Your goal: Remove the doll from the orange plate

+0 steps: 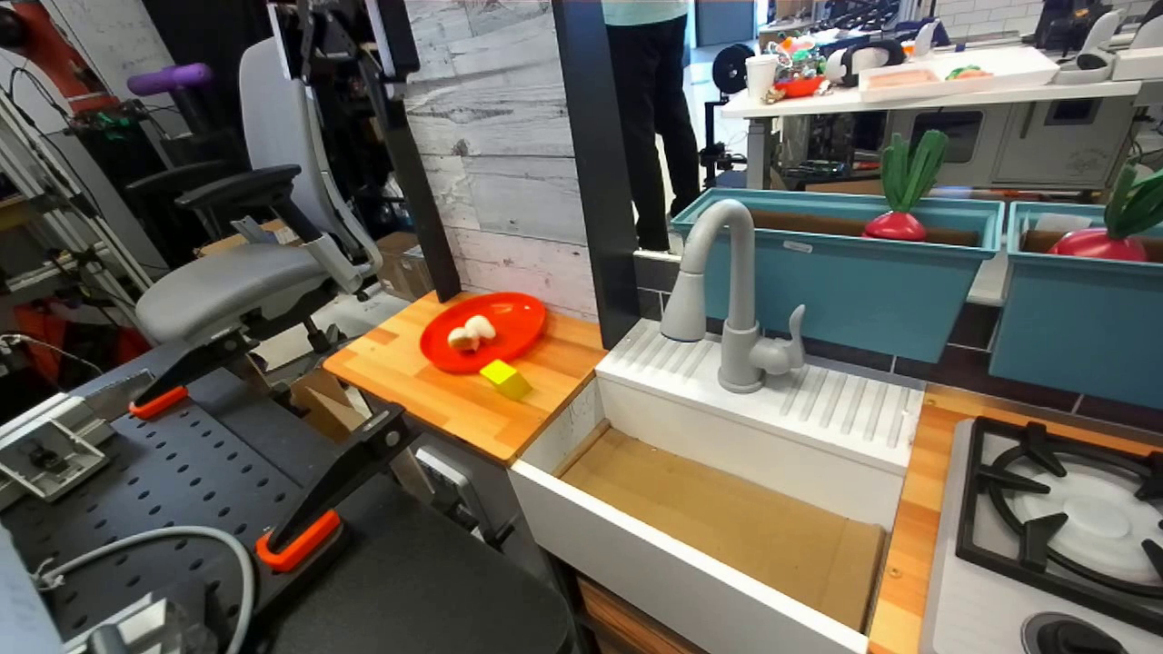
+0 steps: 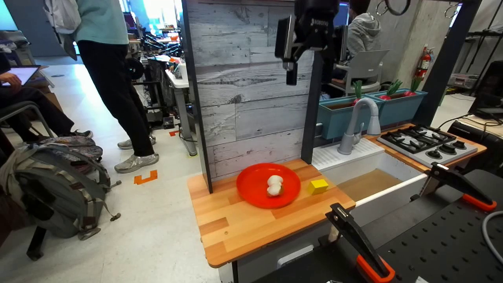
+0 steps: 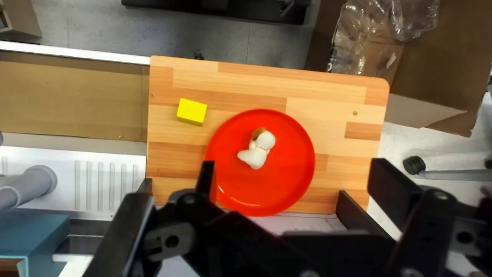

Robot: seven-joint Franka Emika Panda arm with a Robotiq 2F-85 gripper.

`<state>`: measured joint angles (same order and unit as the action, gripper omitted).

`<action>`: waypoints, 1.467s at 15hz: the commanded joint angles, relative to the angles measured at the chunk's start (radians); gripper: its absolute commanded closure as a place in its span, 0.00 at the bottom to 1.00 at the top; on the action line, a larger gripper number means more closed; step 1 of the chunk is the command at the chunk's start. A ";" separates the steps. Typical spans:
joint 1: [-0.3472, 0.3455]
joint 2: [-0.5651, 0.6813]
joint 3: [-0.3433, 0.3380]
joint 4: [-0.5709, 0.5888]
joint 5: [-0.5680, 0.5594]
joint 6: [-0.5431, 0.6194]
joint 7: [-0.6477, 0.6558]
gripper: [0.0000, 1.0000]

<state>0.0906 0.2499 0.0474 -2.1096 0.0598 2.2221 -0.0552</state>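
The doll is a small whitish figure with a brown patch. It lies on the orange plate in both exterior views (image 1: 472, 333) (image 2: 275, 185) and in the wrist view (image 3: 261, 152). The round orange-red plate (image 1: 522, 327) rests on the wooden counter; it also shows in an exterior view (image 2: 251, 184) and in the wrist view (image 3: 284, 173). My gripper (image 2: 309, 74) is open and empty, high above the counter. In the wrist view the fingers (image 3: 296, 171) are wide apart, and the doll appears above and left of the middle between them. The left finger overlaps the plate's edge.
A yellow block (image 3: 192, 110) sits on the wooden counter (image 2: 220, 236) beside the plate. A grey wood-look panel (image 2: 251, 98) stands upright behind the plate, with a dark post (image 1: 591, 173) at its edge. The sink (image 1: 709, 509) and grey faucet (image 1: 740, 291) adjoin the counter.
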 commanded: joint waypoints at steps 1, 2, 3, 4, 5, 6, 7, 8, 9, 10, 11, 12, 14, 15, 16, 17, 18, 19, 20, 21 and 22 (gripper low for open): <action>0.001 0.127 0.016 0.050 -0.011 0.080 0.017 0.00; 0.004 0.166 0.017 0.058 -0.015 0.114 0.024 0.00; 0.009 0.202 0.017 0.065 -0.021 0.148 0.032 0.00; 0.013 0.241 0.017 0.074 -0.023 0.186 0.041 0.00; 0.019 0.278 0.014 0.087 -0.027 0.209 0.051 0.00; 0.025 0.323 0.012 0.109 -0.030 0.226 0.064 0.00; 0.031 0.365 0.008 0.130 -0.035 0.244 0.075 0.00; 0.036 0.400 0.006 0.149 -0.039 0.255 0.086 0.00; 0.045 0.439 0.000 0.172 -0.051 0.253 0.097 0.00; 0.057 0.475 -0.010 0.193 -0.069 0.261 0.110 0.00; 0.064 0.510 -0.016 0.219 -0.082 0.258 0.120 0.00; 0.069 0.541 -0.022 0.244 -0.092 0.260 0.130 0.00; 0.082 0.601 -0.035 0.298 -0.108 0.251 0.150 0.00; 0.086 0.626 -0.039 0.321 -0.110 0.249 0.157 0.00; 0.092 0.649 -0.046 0.344 -0.114 0.242 0.163 0.00; 0.097 0.669 -0.051 0.366 -0.118 0.239 0.167 0.00; 0.101 0.686 -0.055 0.384 -0.121 0.239 0.172 0.00; 0.102 0.701 -0.057 0.403 -0.122 0.235 0.172 0.00; 0.103 0.716 -0.058 0.421 -0.122 0.233 0.171 0.25; 0.106 0.731 -0.062 0.440 -0.123 0.233 0.173 0.28; 0.108 0.745 -0.065 0.458 -0.123 0.229 0.176 0.34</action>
<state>0.1795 0.9424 0.0016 -1.7300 -0.0383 2.4720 0.0898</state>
